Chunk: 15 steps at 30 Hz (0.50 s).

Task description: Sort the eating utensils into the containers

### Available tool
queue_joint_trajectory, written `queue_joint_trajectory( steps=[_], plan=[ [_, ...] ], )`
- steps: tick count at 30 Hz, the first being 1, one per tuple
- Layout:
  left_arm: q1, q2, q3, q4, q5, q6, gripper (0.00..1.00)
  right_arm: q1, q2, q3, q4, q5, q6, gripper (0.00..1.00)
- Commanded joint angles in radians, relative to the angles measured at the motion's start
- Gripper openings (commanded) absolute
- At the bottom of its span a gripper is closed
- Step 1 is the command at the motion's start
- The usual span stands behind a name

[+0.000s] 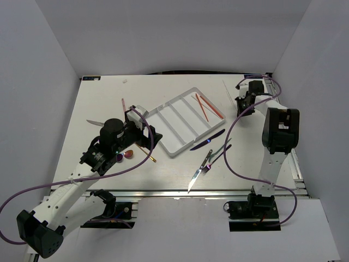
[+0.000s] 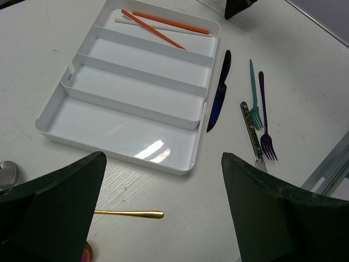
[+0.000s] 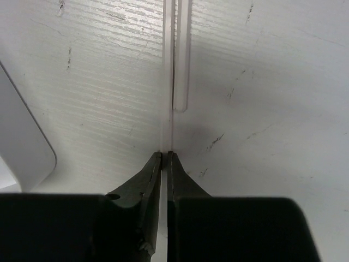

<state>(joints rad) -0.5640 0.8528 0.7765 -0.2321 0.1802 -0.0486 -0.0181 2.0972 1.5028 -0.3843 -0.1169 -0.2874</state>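
Note:
The white tray [image 1: 180,123] lies mid-table, with two orange chopsticks [image 1: 207,106] in its far-right compartment. They show in the left wrist view [image 2: 163,27] beside a white chopstick [image 2: 180,30]. My right gripper [image 3: 164,155] is shut on a thin white chopstick [image 3: 168,82] lying on the table; a second white chopstick [image 3: 182,54] lies alongside. My left gripper [image 2: 163,210] is open and empty, above the gold spoon handle [image 2: 128,213] near the tray's near corner. A purple knife [image 2: 220,93], a teal fork [image 2: 254,98], a purple fork [image 2: 264,120] and a silver knife [image 2: 251,131] lie right of the tray.
A red-bowled spoon [image 1: 129,154] lies under the left arm. A silver utensil [image 1: 95,123] and a pinkish stick [image 1: 123,103] lie left of the tray. The tray's corner [image 3: 22,136] is just left of the right gripper. The metal table edge [image 2: 332,169] is near the forks.

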Motion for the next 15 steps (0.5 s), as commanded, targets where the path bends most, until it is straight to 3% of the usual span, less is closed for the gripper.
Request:
queue_joint_trajectory(
  steps=[1,6,15],
  plan=[
    [0.003,-0.012,0.003,0.013,0.013,0.0,0.98,-0.005,0.024,-0.007,-0.05,-0.052,0.008,0.08],
    [0.001,-0.015,0.003,0.013,0.012,0.001,0.98,-0.02,0.0,0.01,-0.076,-0.142,0.033,0.0],
    [0.003,-0.015,0.004,0.013,0.018,-0.002,0.98,-0.037,-0.138,-0.004,-0.054,-0.225,0.06,0.0]
  ],
)
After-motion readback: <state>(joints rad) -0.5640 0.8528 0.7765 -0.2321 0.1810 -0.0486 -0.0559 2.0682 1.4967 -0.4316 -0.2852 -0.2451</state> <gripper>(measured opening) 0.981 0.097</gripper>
